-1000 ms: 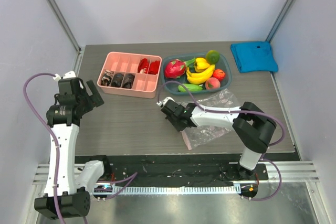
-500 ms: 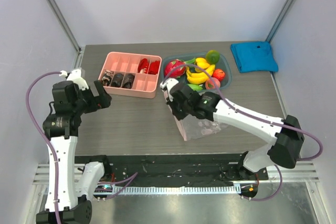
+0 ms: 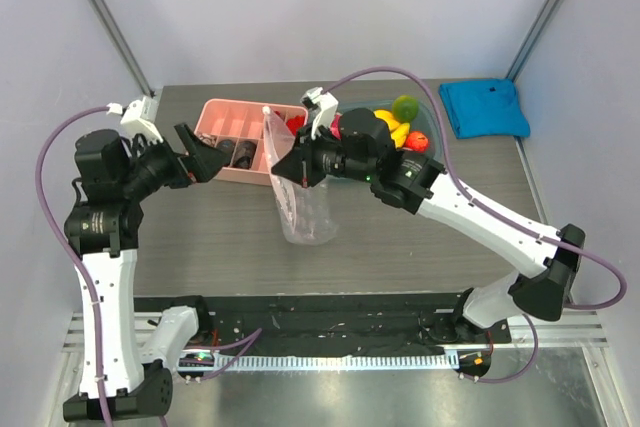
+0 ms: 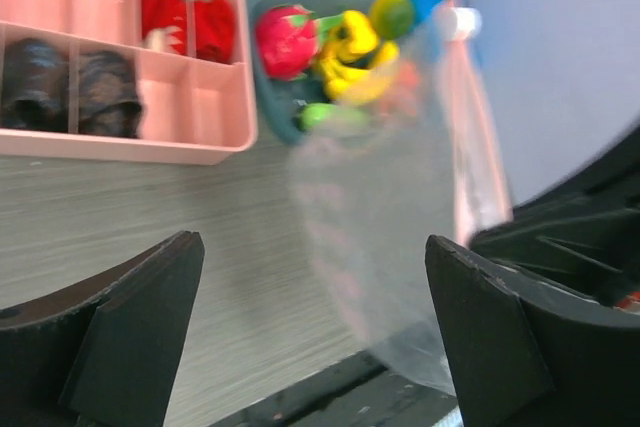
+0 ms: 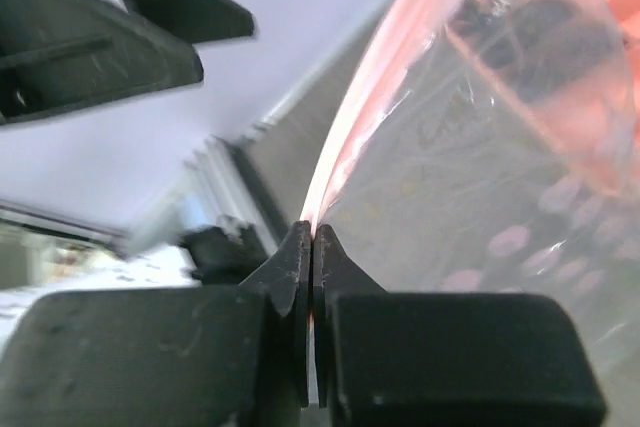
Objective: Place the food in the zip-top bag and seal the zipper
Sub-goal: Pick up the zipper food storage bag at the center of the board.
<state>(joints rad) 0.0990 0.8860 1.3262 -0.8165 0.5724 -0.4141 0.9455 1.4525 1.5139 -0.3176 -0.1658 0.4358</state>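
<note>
My right gripper [image 3: 290,163] is shut on the pink zipper [image 5: 345,132] edge of the zip-top bag [image 3: 305,209]. The bag hangs upright from it, its bottom well above the table. The white slider [image 3: 267,110] is at the strip's top end. My left gripper [image 3: 205,152] is open and empty, just left of the bag. In the left wrist view the bag [image 4: 385,217] hangs blurred between my fingers [image 4: 130,332]. The food shows there: dragon fruit [image 4: 283,40], bananas [image 4: 350,57], lime [image 4: 392,12]. In the top view the lime, tomato, bananas and some of the dragon fruit show behind my right arm.
The food lies in a dark tray [image 3: 436,131] at the back. A pink divided box [image 3: 225,127] with red and dark items stands left of it, right behind my left gripper. A blue cloth [image 3: 485,107] lies at the back right.
My right gripper has lifted the bag off the table and carried it left and back, so it now hangs upright. My left gripper has moved right and up towards the bag.
</note>
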